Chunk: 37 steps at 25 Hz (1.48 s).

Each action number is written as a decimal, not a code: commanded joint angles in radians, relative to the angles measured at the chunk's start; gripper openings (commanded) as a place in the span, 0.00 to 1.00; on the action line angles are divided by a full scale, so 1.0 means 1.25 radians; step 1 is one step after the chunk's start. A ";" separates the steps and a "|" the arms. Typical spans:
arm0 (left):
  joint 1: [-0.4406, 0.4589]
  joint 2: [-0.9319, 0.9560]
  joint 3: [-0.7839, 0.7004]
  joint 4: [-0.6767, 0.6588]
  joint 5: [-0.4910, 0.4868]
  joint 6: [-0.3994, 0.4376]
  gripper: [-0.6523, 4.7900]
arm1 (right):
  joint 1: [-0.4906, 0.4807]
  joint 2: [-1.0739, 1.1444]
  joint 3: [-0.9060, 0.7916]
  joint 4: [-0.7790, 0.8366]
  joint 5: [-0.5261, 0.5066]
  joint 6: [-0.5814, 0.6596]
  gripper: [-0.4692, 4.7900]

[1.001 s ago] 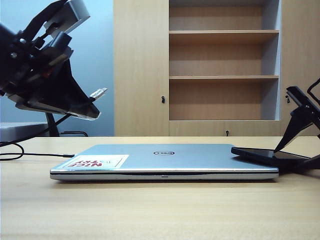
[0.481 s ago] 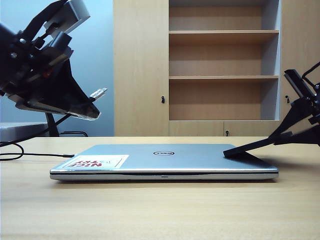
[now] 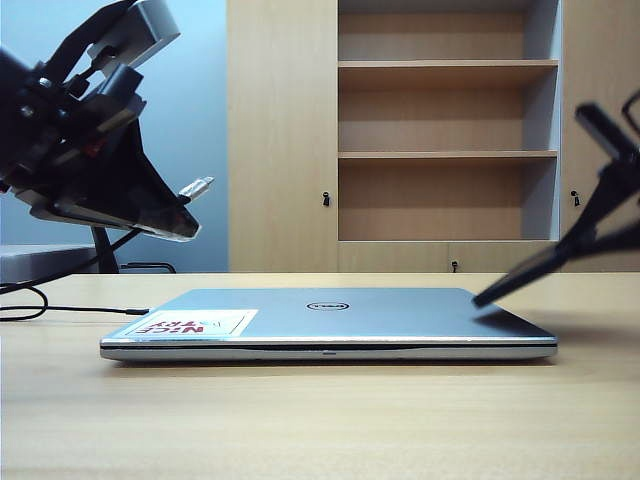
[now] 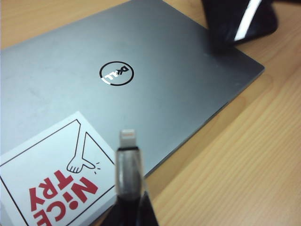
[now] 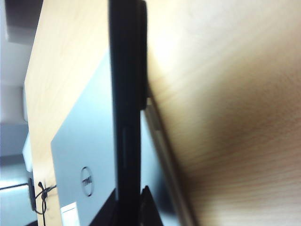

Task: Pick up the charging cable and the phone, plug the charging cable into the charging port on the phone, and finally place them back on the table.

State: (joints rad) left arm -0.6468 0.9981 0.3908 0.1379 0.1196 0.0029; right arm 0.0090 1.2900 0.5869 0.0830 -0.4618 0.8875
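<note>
One table (image 3: 320,420) of pale wood grain carries everything, and behind it stands one tall wooden cabinet (image 3: 450,130) with three open shelves, next to a light blue wall. One closed silver laptop (image 3: 330,322) lies flat on the table, with one white sticker (image 3: 190,323) lettered in red at a front corner. Two arms are in view. On the left of the exterior view the left gripper (image 4: 128,207) hangs above the table, clenched on the one charging cable (image 4: 128,165), whose silvery plug tip juts out over the laptop lid. On the right the right gripper (image 5: 128,207) is closed on the one phone (image 5: 126,94), held tilted with its low end just over the laptop's right corner.
</note>
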 commanded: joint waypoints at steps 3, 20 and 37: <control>0.001 -0.003 0.001 -0.042 0.000 0.001 0.11 | 0.004 -0.114 0.163 -0.410 0.064 -0.255 0.08; 0.001 -0.002 -0.029 -0.049 0.000 0.001 0.11 | 0.232 -0.117 0.294 -0.866 0.377 -0.472 0.08; 0.001 -0.002 -0.029 -0.049 0.000 0.000 0.11 | 0.235 0.016 0.291 -0.924 0.368 -0.480 0.25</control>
State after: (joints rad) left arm -0.6468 0.9981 0.3553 0.0650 0.1196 0.0029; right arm 0.3012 1.2995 0.9573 -1.0729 -0.0006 0.2874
